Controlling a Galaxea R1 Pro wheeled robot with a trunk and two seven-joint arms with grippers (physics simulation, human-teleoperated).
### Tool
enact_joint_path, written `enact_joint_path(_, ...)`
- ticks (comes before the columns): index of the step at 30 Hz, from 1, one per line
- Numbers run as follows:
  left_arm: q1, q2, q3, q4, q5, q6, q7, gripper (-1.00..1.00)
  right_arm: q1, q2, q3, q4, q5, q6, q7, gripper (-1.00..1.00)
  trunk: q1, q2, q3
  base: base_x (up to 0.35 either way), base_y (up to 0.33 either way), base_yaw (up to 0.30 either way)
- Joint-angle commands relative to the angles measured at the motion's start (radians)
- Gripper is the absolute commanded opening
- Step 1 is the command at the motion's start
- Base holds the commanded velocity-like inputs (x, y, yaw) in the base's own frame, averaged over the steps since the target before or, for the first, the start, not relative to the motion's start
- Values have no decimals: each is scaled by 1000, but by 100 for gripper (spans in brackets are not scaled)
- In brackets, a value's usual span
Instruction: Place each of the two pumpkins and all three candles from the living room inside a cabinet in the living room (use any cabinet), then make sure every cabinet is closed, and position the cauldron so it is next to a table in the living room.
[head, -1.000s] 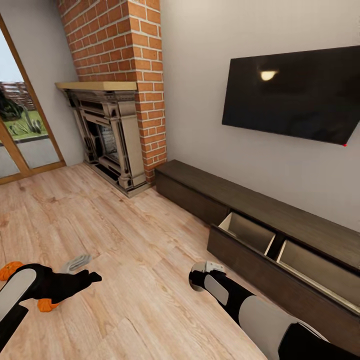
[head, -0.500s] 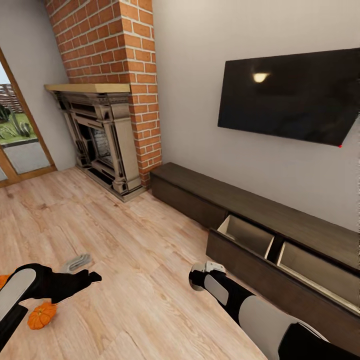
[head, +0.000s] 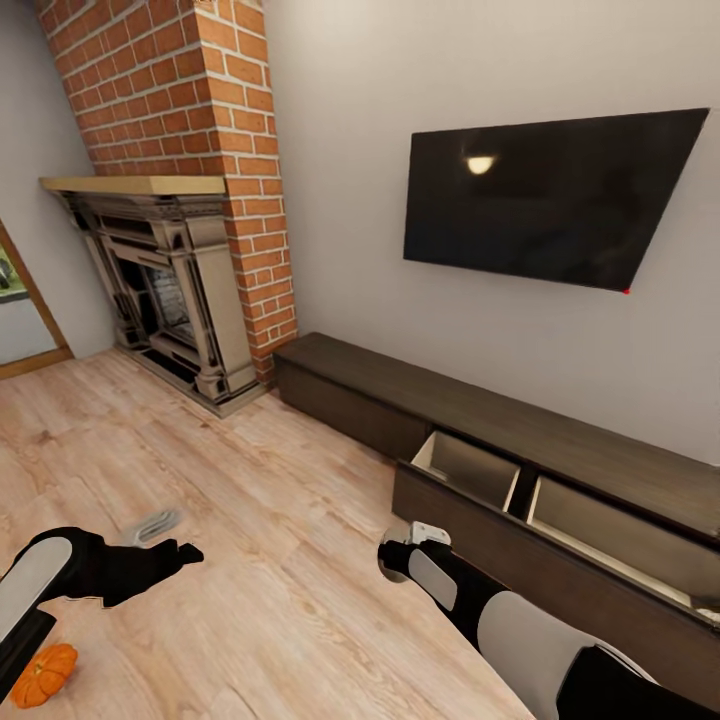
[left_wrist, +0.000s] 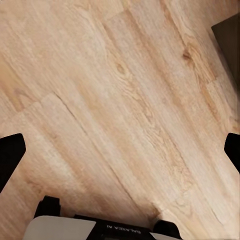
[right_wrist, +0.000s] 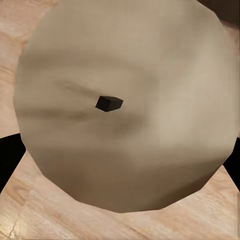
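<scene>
The right claw (right_wrist: 120, 150) has a candle (right_wrist: 125, 105) between its fingers: in the right wrist view the pale round top with its dark wick sits between the two dark fingertips at the picture's edges, so the claw looks closed on it. In the head view that arm reaches forward with a pale shape at its tip (head: 410, 545), just short of the cabinet (head: 480, 410). The left claw (head: 175, 553) hangs over bare floor (left_wrist: 125, 100); its fingertips sit wide apart at the edges of the left wrist view with nothing between them, so it is open and empty. Outward from the right claw, the cabinet's wide drawer (head: 470, 470) stands pulled out, its beige compartments looking empty but for a pale thing at the picture's right edge. One pumpkin (head: 40, 675) lies on the floor by the left arm, well apart from the cabinet. The small grey thing (head: 155, 523) at the left claw is part of the claw itself. By my reckoning the task is early: this candle has yet to go in, the pumpkin is still out, and the drawer needs shutting afterwards.
</scene>
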Motion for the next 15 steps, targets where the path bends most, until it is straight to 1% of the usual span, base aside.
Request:
enact_joint_path(1,-1,1,-1,-1,10,0,10,100,-1,0,7,-1,-5,3,-7,-100,0,-1,0,0,0,-193)
enact_joint_path(15,-1,1,-2,-1,15,0,10,100,-1,0,7,-1,-5,3,-7,-100,0,-1,19,0,0,-193)
